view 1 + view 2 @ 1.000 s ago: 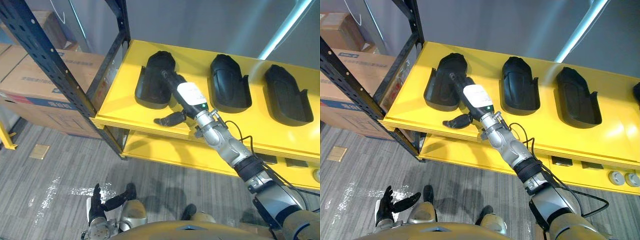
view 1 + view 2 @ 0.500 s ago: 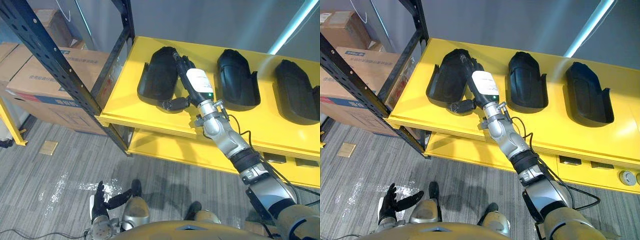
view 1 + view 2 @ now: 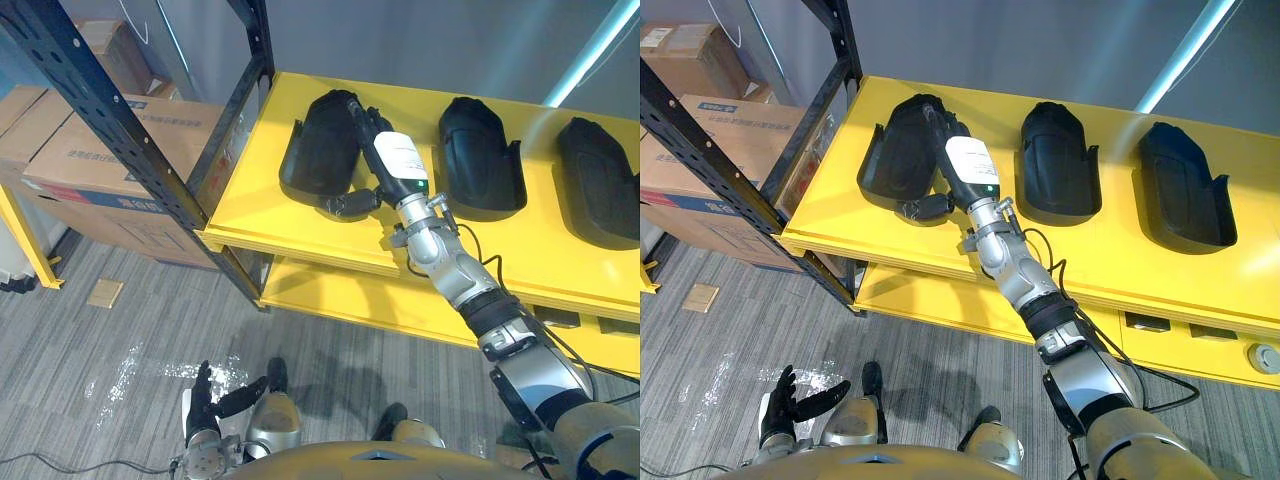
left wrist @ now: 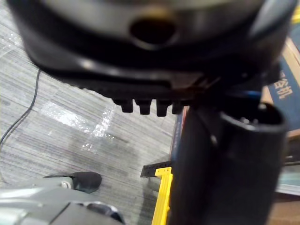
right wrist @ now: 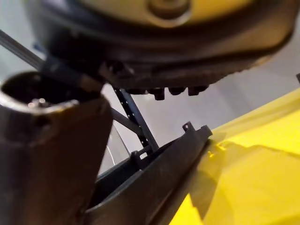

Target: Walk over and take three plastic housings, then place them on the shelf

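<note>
We are looking at three black plastic housings lying in a row on the yellow shelf (image 3: 250, 205): the left housing (image 3: 318, 150), the middle housing (image 3: 478, 160) and the right housing (image 3: 600, 180), each apart from its neighbour. The right hand (image 3: 398, 165) is reaching onto the left housing. Its fingers (image 3: 362, 115) are lying stretched along the shell's right wall and its thumb (image 3: 345, 204) is standing at the near, open end. Nothing is being clasped, so we are reading this hand as open. The left hand (image 3: 203, 400) is hanging low over the floor, fingers spread and carrying nothing.

We are judging the housings to be light, stiff moulded shells with a smooth, faintly glossy skin. A flat push is therefore likely to slide one along the painted shelf rather than lift it. The thin side wall is offering the best hold: a pinch across it near the open end, where the rim (image 5: 154, 178) is running straight.

We are not managing to tell whether the fingertips are touching the shell or hovering just above it, because the hand itself is covering that spot. The right housing is being cut off at the edge of the left eye view.
</note>
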Robot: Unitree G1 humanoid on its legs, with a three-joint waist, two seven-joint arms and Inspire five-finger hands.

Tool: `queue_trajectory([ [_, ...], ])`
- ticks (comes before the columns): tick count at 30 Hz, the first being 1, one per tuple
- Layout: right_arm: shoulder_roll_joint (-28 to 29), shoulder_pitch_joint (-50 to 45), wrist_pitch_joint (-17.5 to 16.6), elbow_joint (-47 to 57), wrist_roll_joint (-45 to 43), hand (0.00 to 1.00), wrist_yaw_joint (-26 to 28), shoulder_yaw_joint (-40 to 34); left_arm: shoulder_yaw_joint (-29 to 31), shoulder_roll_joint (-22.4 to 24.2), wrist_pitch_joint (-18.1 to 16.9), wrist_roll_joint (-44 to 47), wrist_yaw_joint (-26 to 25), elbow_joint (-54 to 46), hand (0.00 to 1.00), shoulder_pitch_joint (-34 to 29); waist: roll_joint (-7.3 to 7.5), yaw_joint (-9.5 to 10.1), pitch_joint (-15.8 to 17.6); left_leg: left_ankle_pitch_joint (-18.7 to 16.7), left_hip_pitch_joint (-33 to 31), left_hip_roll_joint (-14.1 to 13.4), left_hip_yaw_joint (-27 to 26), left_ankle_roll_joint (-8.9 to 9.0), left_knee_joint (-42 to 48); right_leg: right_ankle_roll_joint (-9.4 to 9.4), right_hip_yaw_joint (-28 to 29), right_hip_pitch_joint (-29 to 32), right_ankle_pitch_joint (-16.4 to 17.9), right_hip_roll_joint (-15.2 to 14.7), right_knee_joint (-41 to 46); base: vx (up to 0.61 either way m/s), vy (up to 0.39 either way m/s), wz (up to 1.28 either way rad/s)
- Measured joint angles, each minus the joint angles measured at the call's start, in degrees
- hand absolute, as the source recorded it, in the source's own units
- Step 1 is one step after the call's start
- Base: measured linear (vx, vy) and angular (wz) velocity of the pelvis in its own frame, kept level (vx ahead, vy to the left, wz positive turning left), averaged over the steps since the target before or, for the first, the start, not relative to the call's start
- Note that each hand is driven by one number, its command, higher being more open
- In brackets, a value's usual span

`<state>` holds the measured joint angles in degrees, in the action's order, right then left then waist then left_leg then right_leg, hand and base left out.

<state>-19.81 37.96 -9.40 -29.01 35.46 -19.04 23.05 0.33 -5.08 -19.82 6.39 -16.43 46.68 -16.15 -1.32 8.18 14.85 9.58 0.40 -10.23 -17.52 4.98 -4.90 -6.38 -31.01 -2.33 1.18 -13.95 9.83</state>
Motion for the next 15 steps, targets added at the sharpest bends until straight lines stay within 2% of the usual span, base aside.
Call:
queue_trajectory([
  [7,-0.1,0.7,-1.7,0.8,0.0,1.0,-0.6,-0.6,0.5,0.0,0.0,-0.1,0.1,0.1,1.0,-0.1,0.04,-0.4,0.0,-0.2,0.2,-0.1,0.0,0.13,-0.2,-0.27,0.1,-0.7,-0.2,0.4,-1.1,0.0,-0.003,0.0],
  [10,-0.1,-3.1,-2.9,11.4,-2.1,1.0,-0.4,-2.7,1.6,0.3,0.0,-0.2,0.4,0.3,1.0,-0.3,0.28,-0.49,-0.1,-0.5,0.9,-0.3,-1.3,0.43,-0.2,-0.47,1.5,-0.9,-0.8,0.9,-2.2,0.03,-0.014,-0.18],
  [13,-0.2,-8.8,-5.4,27.4,-11.1,1.0,1.0,-6.9,4.0,0.8,0.0,-0.2,1.0,1.2,1.0,-0.4,1.08,-1.46,-0.2,-0.9,3.3,-0.4,-3.5,1.18,0.0,-0.76,3.1,-2.6,-1.6,1.4,-4.1,0.07,-0.009,-0.31],
  [14,-0.2,-9.1,-5.4,28.0,-11.7,1.0,1.1,-7.1,4.1,0.9,0.0,-0.2,1.0,1.2,1.0,-0.4,1.15,-1.59,-0.3,-0.9,3.3,-0.4,-3.6,1.18,0.0,-0.78,3.1,-2.6,-1.6,1.4,-4.2,0.07,0.005,-0.22],
  [15,-0.2,-11.8,-6.4,34.5,-19.1,1.0,2.4,-11.8,5.9,1.0,0.0,-0.2,1.5,1.2,1.0,-0.6,2.21,-2.99,-1.0,-1.0,3.9,-0.4,-4.9,1.27,0.0,-0.96,3.6,-3.0,-1.9,1.5,-5.1,0.05,0.008,-0.18],
])
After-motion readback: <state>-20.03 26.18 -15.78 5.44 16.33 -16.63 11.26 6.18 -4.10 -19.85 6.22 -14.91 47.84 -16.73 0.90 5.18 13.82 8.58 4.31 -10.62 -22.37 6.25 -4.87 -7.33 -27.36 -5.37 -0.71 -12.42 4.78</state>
